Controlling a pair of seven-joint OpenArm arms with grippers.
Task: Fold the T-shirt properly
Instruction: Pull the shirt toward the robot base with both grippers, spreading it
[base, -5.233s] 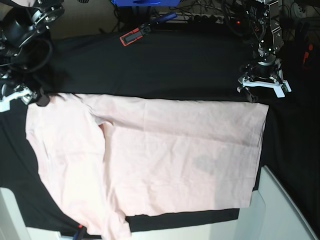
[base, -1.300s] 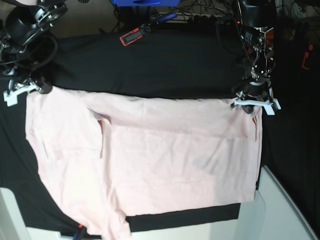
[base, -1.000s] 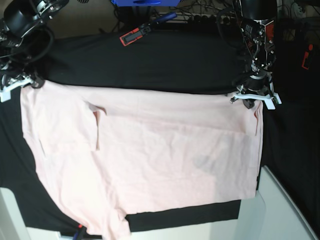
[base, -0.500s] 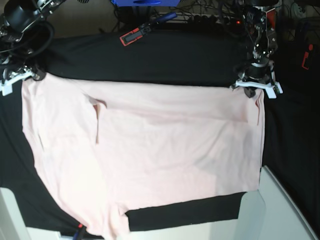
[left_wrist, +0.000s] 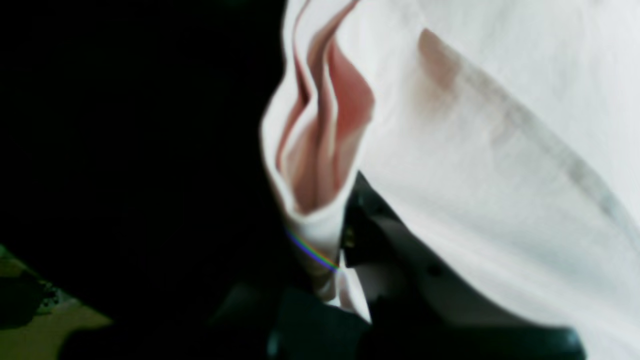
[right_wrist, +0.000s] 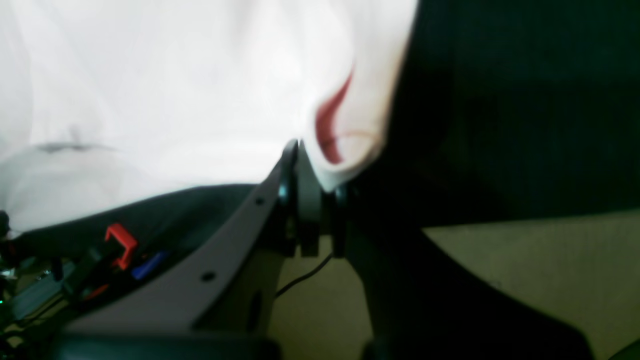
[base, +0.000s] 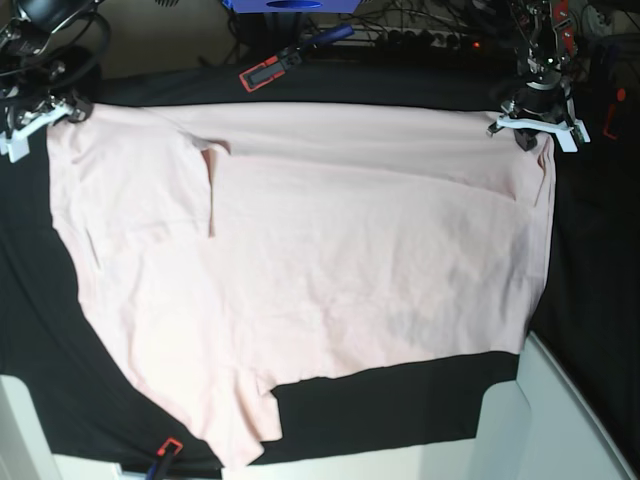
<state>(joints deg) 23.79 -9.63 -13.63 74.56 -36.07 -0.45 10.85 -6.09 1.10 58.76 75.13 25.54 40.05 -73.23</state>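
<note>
Left wrist view first: the left gripper (left_wrist: 345, 245) is clamped on a bunched corner of the pale pink T-shirt (left_wrist: 500, 125), several layers pinched into a rolled fold with the darker pink inside showing. Blurred, but the cloth clearly runs into the jaws.

Over to the right wrist view: the right gripper (right_wrist: 312, 180) is closed on another corner of the T-shirt (right_wrist: 175, 90), a small tongue of fabric curling out beside the jaws, with a red curved mark on it.

Now the base view: the T-shirt (base: 330, 260) hangs stretched between the two arms along the far edge of the black cloth (base: 380, 400), spreading down over the surface toward the camera, one sleeve folded across the body. The right gripper (base: 30, 115) holds the left-hand corner, the left gripper (base: 533, 118) the right-hand one.

The risk, I'd say: both grips look shallow. Pull too taut or unevenly and a corner could slip free, dropping that side into a crumpled, skewed fold.
</note>
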